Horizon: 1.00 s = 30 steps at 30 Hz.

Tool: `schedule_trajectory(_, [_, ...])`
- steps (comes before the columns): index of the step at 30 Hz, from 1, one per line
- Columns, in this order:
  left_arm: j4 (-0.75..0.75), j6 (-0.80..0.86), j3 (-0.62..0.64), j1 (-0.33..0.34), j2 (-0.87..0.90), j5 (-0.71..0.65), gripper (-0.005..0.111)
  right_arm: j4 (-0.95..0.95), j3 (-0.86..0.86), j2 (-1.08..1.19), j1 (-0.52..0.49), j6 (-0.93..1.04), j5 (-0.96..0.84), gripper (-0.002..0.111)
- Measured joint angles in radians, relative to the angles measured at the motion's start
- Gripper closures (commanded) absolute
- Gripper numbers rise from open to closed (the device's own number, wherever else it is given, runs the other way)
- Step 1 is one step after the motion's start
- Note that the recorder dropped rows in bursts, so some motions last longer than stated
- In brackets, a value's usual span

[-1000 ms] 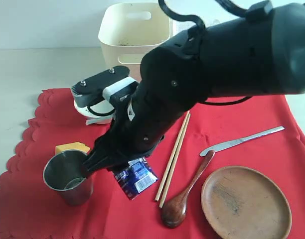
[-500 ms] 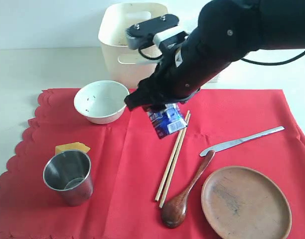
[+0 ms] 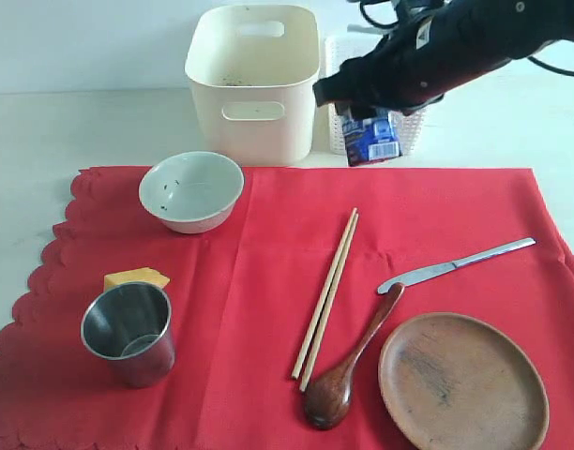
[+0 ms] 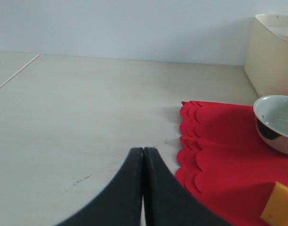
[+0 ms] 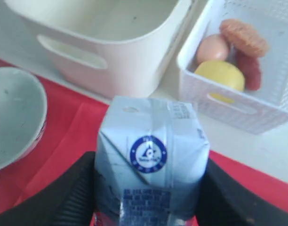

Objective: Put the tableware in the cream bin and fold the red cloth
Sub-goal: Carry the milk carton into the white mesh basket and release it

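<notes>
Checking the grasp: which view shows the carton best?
Right wrist view: the carton fills the lower middle of the frame, clamped between the right gripper's fingers. Exterior view shows it small, its top hidden, overlapping the basket. Left wrist view misses it.

lattice basket (image 3: 414,127): mostly hiding behind the right arm (image 3: 456,47) and milk carton (image 3: 373,141), upper right | red cloth (image 3: 268,281): running off the lower and right frame edges | carton print (image 3: 381,148): blurring, unreadable
</notes>
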State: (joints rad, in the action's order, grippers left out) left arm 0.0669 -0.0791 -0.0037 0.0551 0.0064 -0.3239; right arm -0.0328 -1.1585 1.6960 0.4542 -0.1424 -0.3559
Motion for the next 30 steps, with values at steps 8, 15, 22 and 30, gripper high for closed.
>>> schedule_trajectory(8, [0.000,0.000,0.000,0.000,0.000,0.000,0.106,-0.006,-0.206,0.134,-0.097,0.000,0.013,0.108])
schedule_trajectory(15, [0.000,0.000,0.000,0.000,0.000,0.000,0.106,-0.010,-0.399,0.293,-0.132,0.002,-0.007,0.108])
schedule_trajectory(22, [0.000,0.000,0.000,0.000,0.000,0.000,0.106,-0.018,-0.585,0.438,-0.173,0.004,-0.063,0.108])
schedule_trajectory(30, [0.000,0.000,0.000,0.000,0.000,0.000,0.106,-0.022,-0.714,0.545,-0.220,0.004,-0.088,0.108])
